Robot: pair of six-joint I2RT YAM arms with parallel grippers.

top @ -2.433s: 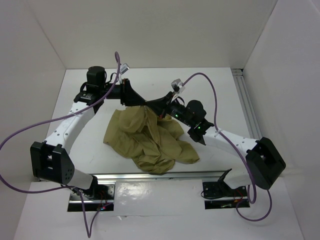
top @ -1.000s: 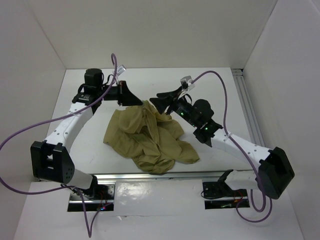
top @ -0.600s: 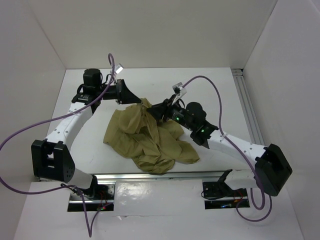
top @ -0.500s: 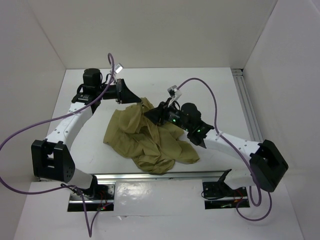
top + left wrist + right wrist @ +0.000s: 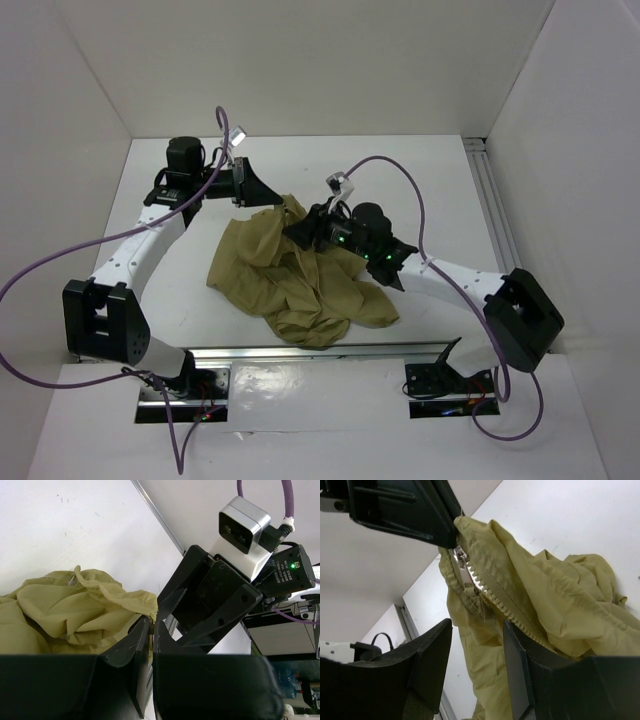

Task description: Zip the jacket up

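The olive-tan jacket (image 5: 290, 285) lies crumpled mid-table, its top corner lifted. My left gripper (image 5: 273, 203) is shut on that corner, and in the left wrist view its fingertips (image 5: 152, 622) pinch the cloth edge (image 5: 145, 600). My right gripper (image 5: 297, 234) sits just right of it, over the raised fold. In the right wrist view its jaws (image 5: 477, 625) stand open on either side of hanging cloth without pinching it. The metal zipper slider (image 5: 461, 562) and a row of teeth (image 5: 495, 597) run just below the left gripper's fingertip (image 5: 445, 537).
White walls close in the table on three sides. A metal rail (image 5: 495, 210) runs along the right side and another (image 5: 320, 352) along the front edge by the arm bases. Purple cables (image 5: 400, 170) loop above both arms.
My right gripper has moved down a little at the lifted fold by the left gripper. The left gripper has closed on the cloth and has barely moved.
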